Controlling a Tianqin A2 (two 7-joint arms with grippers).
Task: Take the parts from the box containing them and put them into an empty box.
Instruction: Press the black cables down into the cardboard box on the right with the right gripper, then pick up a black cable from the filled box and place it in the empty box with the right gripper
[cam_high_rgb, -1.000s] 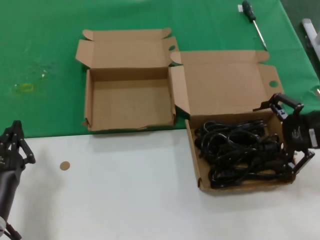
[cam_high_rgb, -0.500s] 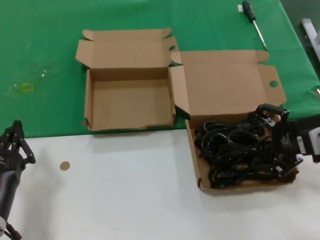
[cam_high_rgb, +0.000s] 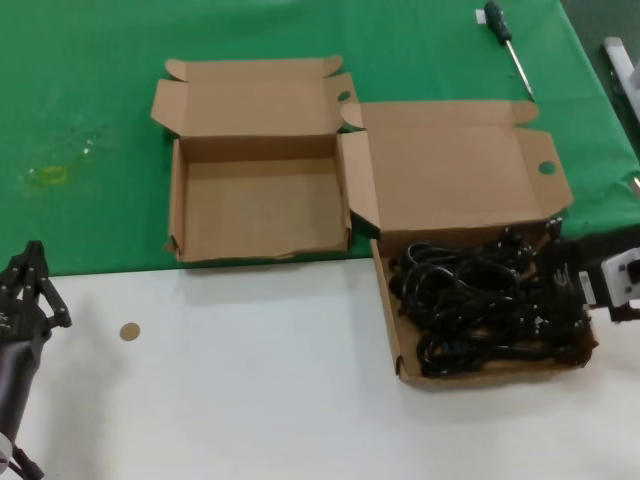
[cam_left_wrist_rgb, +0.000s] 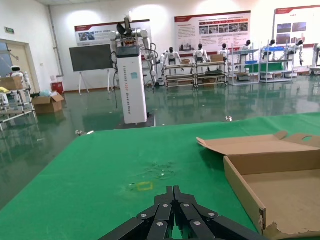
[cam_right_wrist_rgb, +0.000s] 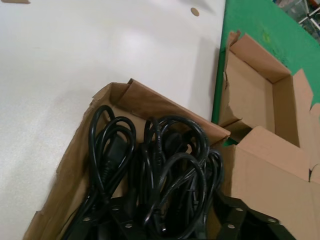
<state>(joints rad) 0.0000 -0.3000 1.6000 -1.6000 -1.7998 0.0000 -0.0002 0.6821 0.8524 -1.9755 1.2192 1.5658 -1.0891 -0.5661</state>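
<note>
My right gripper (cam_high_rgb: 560, 290) is down inside the box containing them (cam_high_rgb: 392, 330), at the 3 o'clock side of the heap, its black frame sunk among the parts (cam_high_rgb: 470, 300). In my right wrist view the gripper's 2 fingers (cam_right_wrist_rgb: 115, 220) stand spread, one on each side of a loop of cable, with the tangled parts (cam_right_wrist_rgb: 165, 170) filling the space between them; I cannot tell whether either pad touches a cable. The cables lie as one knotted black mass across the floor of that box, from its 9 o'clock wall to the gripper.

The box holding them sits at 4 o'clock in my head view, partly on the white table (cam_high_rgb: 250, 400), its wide lid (cam_high_rgb: 450, 170) folded back toward 12 o'clock onto the green cloth (cam_high_rgb: 90, 100). The empty box (cam_high_rgb: 260, 210) lies at 10 o'clock from it, just beside its lid flap, open, with bare cardboard inside and its own lid laid back toward 12 o'clock.

My left gripper (cam_high_rgb: 25, 290) hangs at 8 o'clock, over the white table, well apart from both boxes. In my left wrist view its fingers (cam_left_wrist_rgb: 165, 212) are pressed together to a point, holding nothing.

A screwdriver (cam_high_rgb: 508, 45) lies on the green cloth at 1 o'clock. A small round brown disc (cam_high_rgb: 129, 331) rests on the white table near my left gripper.
</note>
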